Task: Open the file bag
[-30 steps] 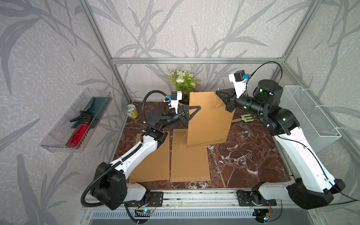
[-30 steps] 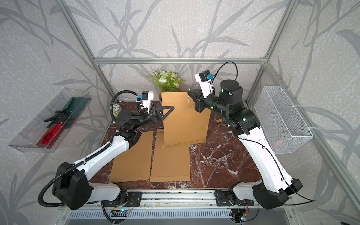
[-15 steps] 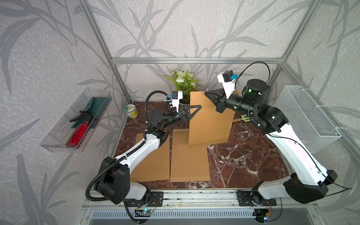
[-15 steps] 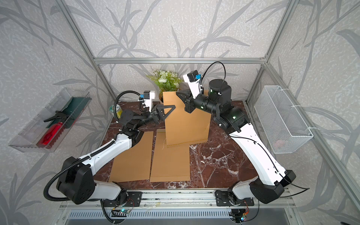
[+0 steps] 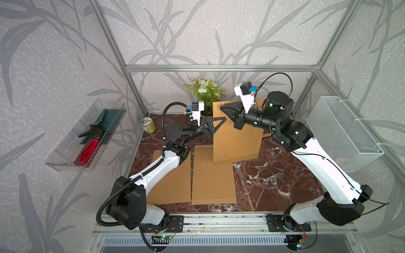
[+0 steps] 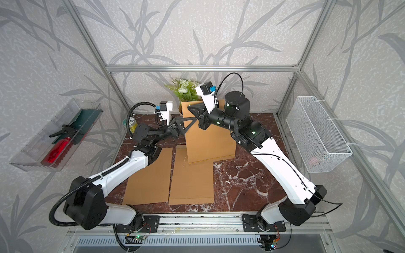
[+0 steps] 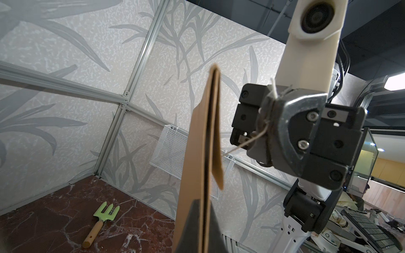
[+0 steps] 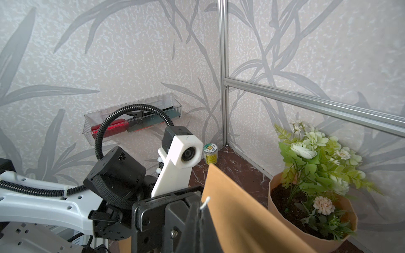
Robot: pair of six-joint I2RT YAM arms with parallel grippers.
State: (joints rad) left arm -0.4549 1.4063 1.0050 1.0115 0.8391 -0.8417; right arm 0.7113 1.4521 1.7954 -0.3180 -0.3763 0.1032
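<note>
The file bag [image 5: 236, 135] [image 6: 210, 140] is a brown paper envelope standing upright over the table's far middle. My left gripper [image 5: 219, 122] [image 6: 190, 120] is shut on its left edge; in the left wrist view the fingers [image 7: 202, 219] pinch the bag [image 7: 197, 153] edge-on, and its flap [image 7: 215, 131] hangs a little away from the body. My right gripper [image 5: 223, 107] [image 6: 191, 107] is near the bag's top left corner, shut on the thin white closure string [image 8: 205, 201]. The string [image 7: 247, 142] runs from those jaws toward the flap.
Two more brown envelopes [image 5: 212, 175] [image 5: 173, 177] lie flat on the marble table. A flower pot [image 5: 205, 92] stands behind the bag and a small tin [image 5: 148, 125] at the far left. A green fork [image 7: 103, 216] lies on the table. A wire basket [image 5: 341, 131] hangs on the right wall and a clear tray [image 5: 87, 135] on the left.
My right gripper has moved left across the top of the bag, carrying the string from the middle toward the top left corner. The left gripper keeps its hold, barely shifted.
</note>
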